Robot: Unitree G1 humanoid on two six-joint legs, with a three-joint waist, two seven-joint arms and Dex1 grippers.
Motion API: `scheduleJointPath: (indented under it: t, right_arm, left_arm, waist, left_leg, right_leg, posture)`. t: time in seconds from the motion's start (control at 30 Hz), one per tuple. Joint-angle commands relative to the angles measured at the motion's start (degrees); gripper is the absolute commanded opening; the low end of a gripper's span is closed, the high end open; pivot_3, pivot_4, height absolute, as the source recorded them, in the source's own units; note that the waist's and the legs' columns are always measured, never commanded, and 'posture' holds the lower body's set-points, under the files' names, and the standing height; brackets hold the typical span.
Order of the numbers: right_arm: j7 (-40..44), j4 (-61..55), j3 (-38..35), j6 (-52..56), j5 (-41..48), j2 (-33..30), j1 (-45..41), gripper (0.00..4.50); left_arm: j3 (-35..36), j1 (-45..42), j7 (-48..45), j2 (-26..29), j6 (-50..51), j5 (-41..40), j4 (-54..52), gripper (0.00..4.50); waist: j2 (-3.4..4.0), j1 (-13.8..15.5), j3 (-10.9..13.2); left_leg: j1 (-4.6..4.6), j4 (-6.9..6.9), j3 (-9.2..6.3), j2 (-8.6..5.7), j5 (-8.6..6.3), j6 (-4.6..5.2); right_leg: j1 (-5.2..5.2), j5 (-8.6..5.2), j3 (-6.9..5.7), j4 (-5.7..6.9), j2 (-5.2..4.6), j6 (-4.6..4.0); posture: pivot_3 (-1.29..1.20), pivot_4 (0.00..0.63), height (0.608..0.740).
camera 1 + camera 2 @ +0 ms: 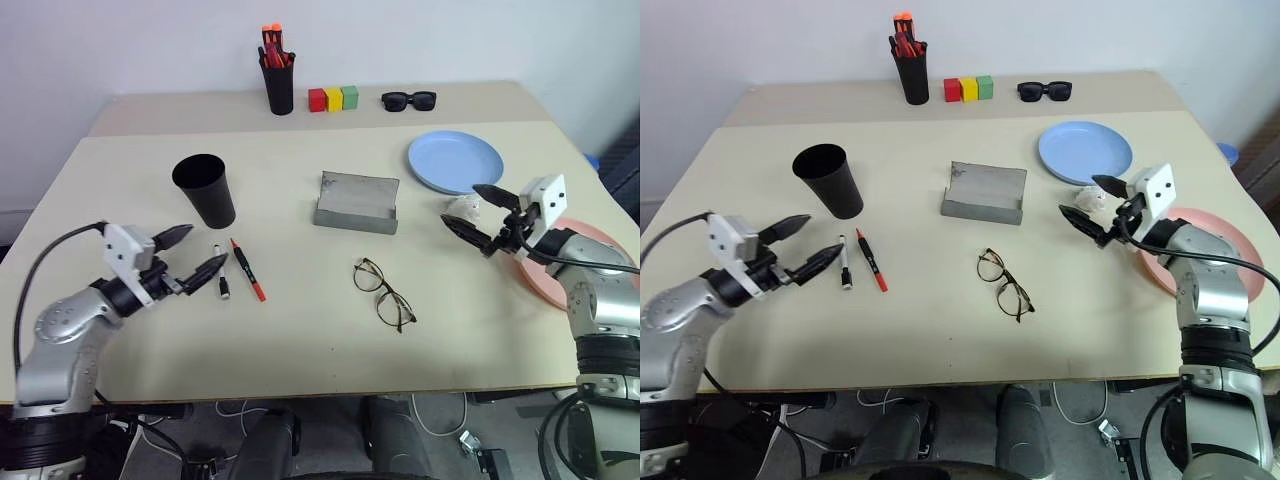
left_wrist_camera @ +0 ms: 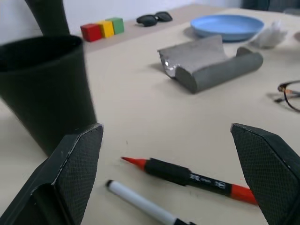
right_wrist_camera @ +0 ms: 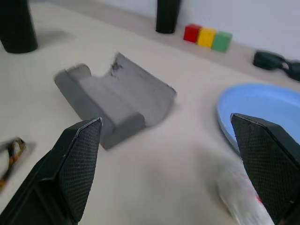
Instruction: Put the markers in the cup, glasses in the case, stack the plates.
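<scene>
so the two markers (image 1: 238, 270) are lying flat on the table (image 1: 300, 340), side by side just past the left gripper (image 1: 193, 253) fingertips; the black one with the red cap sits on the far side of the white-grey one from those fingers; nothing's touching them. Left fingers are spread wide apart, holding nothing. The black cup (image 1: 205, 189) stands upright just beyond the markers, a bit off the upper fingertip.

Glasses (image 1: 383, 292) are folded on the table, roughly between the two grippers, well apart from both; the grey case (image 1: 357, 202) lies open behind them, lid tipped up.

Right gripper (image 1: 472, 208) is also spread wide with nothing in it, hovering right over a small crumpled white thing (image 1: 463, 208); the blue plate (image 1: 455, 161) is just past those fingertips and the pink plate (image 1: 598, 232) lies back behind that gripper, under its wrist.

Way at the back: pen holder (image 1: 279, 85) with orange-tipped red pens (image 1: 275, 45), red/yellow/green blocks (image 1: 333, 98), black sunglasses (image 1: 409, 100).
</scene>
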Motion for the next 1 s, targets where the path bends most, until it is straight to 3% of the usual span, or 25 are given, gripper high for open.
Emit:
scheduleJointPath:
  t: [0.03, 0.2, 0.27, 0.37, 0.47, 0.53, 0.63, 0.9, 1.0]
  right_arm:
    - [-1.37, -10.34, 1.33, 3.75, 2.33, 0.80, 1.62, 4.47]
    - [-4.79, -23.07, 4.49, 15.53, 4.65, -0.24, 2.13, 4.47]
    - [-4.10, -24.49, 5.47, 17.87, 5.18, -0.96, 1.56, 4.47]
    - [-4.97, -25.09, 6.49, 17.94, 5.47, 1.11, 0.49, 4.47]
    - [-5.47, -24.71, 7.44, 16.53, 4.62, 2.82, 0.82, 4.47]
    - [-5.31, -24.50, 7.97, 15.38, 3.94, 3.42, 1.13, 4.47]
    - [-4.49, -24.16, 7.92, 15.25, 5.15, 4.09, 0.50, 4.47]
    - [-3.52, -23.65, 8.02, 14.46, 5.80, 5.09, 0.26, 4.47]
    - [-3.55, -24.13, 7.76, 14.61, 6.07, 5.21, 1.13, 4.47]
  left_arm:
    - [5.24, 0.07, 1.41, 2.31, 5.09, -3.92, -0.93, 4.50]
    - [9.32, -0.39, 6.85, 5.39, 18.71, -11.32, -6.83, 4.50]
    - [10.40, -0.78, 13.34, 6.69, 28.61, -15.47, -11.02, 4.50]
    - [9.96, 1.85, 24.20, 8.96, 40.10, -13.65, -19.34, 4.50]
    - [13.49, -3.73, 37.55, 3.80, 55.17, -27.11, -20.71, 4.50]
    - [11.78, -7.52, 42.62, 5.07, 65.31, -26.80, -23.78, 4.50]
    - [12.25, -14.95, 51.79, -0.84, 76.87, -24.66, -23.97, 4.50]
    - [13.34, -16.57, 72.79, -13.21, 79.04, -33.85, -20.91, 4.50]
    - [12.11, -17.82, 76.86, -14.43, 79.04, -37.48, -19.49, 4.50]
  waist:
    - [0.00, 0.20, 0.00]
    - [-0.04, 0.43, 0.03]
    - [-0.13, 0.53, 0.06]
    - [-0.16, 0.29, 0.06]
    - [-0.13, 0.29, 0.06]
    - [-0.37, 0.38, 0.16]
    - [-0.40, 0.57, 0.17]
    - [-0.43, 0.36, 0.16]
    - [-0.52, 0.63, 0.17]
  left_leg:
    - [0.00, -0.02, -0.01, 0.01, 0.00, 0.00]
    - [-0.03, 0.00, -0.02, 0.00, 0.00, 0.00]
    - [-0.06, 0.03, -0.05, 0.00, 0.00, 0.00]
    - [-0.04, 0.02, -0.08, 0.00, 0.00, 0.00]
    - [0.01, -0.02, -0.05, 0.01, -0.01, 0.01]
    - [0.03, -0.01, -0.11, 0.01, 0.00, 0.00]
    - [-0.01, 0.04, -0.20, -0.02, 0.02, -0.05]
    - [-0.02, -0.01, -0.18, 0.00, 0.09, -0.20]
    - [-0.06, 0.00, -0.16, -0.02, 0.12, -0.25]
  right_leg:
    - [0.00, 0.00, -0.01, 0.00, 0.00, 0.00]
    - [0.00, 0.00, 0.01, -0.03, -0.02, 0.00]
    - [0.01, 0.00, 0.00, -0.03, -0.02, 0.00]
    - [0.04, -0.01, 0.01, -0.03, -0.02, 0.01]
    - [0.03, -0.01, 0.00, -0.02, 0.01, 0.01]
    - [0.03, -0.01, -0.02, 0.06, 0.04, 0.02]
    - [0.03, 0.00, -0.04, 0.11, 0.10, 0.01]
    - [-0.09, 0.06, 0.06, 0.07, 0.10, 0.03]
    - [-0.08, 0.06, 0.07, 0.05, 0.08, 0.03]
  posture:
    - [0.00, 0.150, 0.740]
    - [0.00, 0.150, 0.740]
    - [0.00, 0.150, 0.740]
    - [0.00, 0.150, 0.740]
    - [0.00, 0.150, 0.740]
    - [0.00, 0.150, 0.740]
    - [0.00, 0.150, 0.740]
    - [0.00, 0.150, 0.740]
    - [0.00, 0.150, 0.740]
